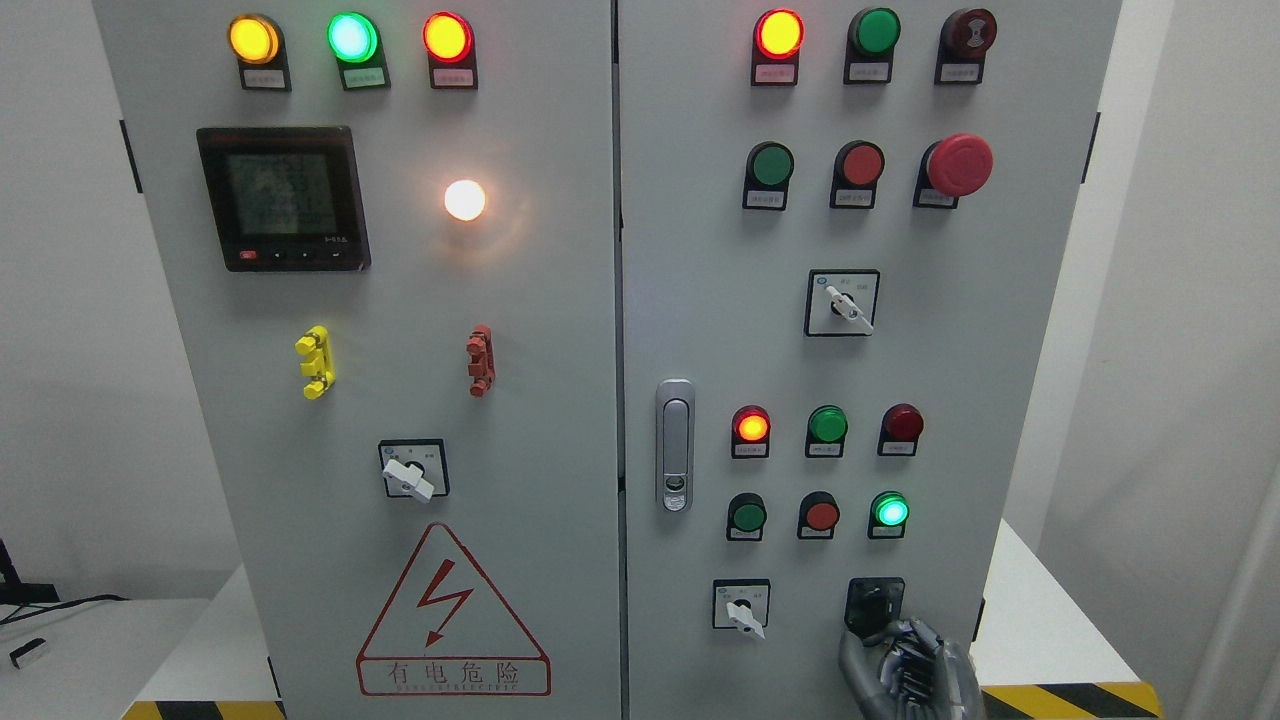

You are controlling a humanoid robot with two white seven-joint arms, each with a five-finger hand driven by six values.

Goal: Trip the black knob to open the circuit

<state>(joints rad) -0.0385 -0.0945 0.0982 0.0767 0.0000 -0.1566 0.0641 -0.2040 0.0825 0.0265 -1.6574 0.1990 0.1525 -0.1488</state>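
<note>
Right hand (905, 670) at the cabinet (560, 400) base, fingers curled up touching the black knob (874, 603); firm grasp unclear.

Bare panel face around the black knob (874, 603) at 12 o'clock, up to the lit green lamp (889, 511) and red button (820, 516). At 9 o'clock, open panel, then the white selector switch (742, 606) near. At 3 o'clock, clear strip to the cabinet (560, 420) edge, worktop (1040, 620) beyond. At 6 o'clock, blocked by the right hand (905, 668), fingertips touching the knob's lower edge. Farther at 10 o'clock, protruding door latch (675, 445).
</note>
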